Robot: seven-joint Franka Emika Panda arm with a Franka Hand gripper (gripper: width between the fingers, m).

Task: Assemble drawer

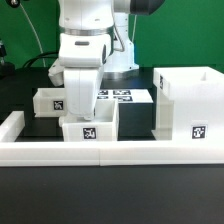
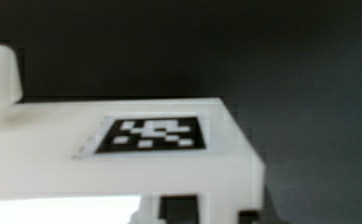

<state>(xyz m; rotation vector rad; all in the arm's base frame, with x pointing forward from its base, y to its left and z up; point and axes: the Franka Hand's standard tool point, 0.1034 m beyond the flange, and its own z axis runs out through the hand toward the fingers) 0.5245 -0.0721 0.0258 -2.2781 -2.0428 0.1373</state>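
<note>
Right now the tool (image 1: 84, 110) hangs low over the front tray (image 1: 88, 129), well to the exterior view's left of the tall shell (image 1: 186, 103). Its fingertips are hidden by its own body and the tray's wall, so I cannot tell from the exterior view alone whether they are spread or closed on anything. The wrist view shows a tagged white face (image 2: 155, 135) close up, most likely that tray's, and the arm has most likely already made its grasp. A second tray (image 1: 46, 100) sits farther from the shell, behind the arm. The shell stands upright on the tabletop (image 1: 135, 125), just behind the low white wall (image 1: 120, 152), probably braced there against sliding. Neither tray is in it yet.
</note>
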